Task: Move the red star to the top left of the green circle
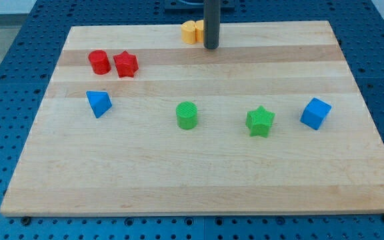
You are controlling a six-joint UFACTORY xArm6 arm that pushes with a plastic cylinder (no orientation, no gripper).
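The landmark for all positions is the green circle [187, 115], a short cylinder near the middle of the wooden board [199, 180].

Left to right:
- A red cylinder [99, 62] is located up and well to the view's left of the green circle.
- The red star [125, 65] is located just beside that cylinder, apparently touching it, up and left of the green circle but well apart from it.
- A blue triangular block [99, 103] is located left of the green circle, slightly higher.
- Two yellow-orange blocks [192, 31], one of unclear shape because it is partly hidden by the rod, are located far above the green circle at the board's top edge.
- My tip [211, 47] is set down just right of those yellow-orange blocks, above the green circle. Nothing is held by it; it is a plain rod with no opening, and the red star is not contacted.
- A green star [260, 121] and a blue cube [315, 113] are located to the green circle's right.

Handling: the red star is judged light, rigid and easily slid. It cannot be gripped; it should be pushed on its upper-left side. Its points may cause it to rotate under an off-centre push.

The board is smooth, pale wood. It is laid on a blue perforated table [19, 53]. Open board is available between the red star and the green circle.
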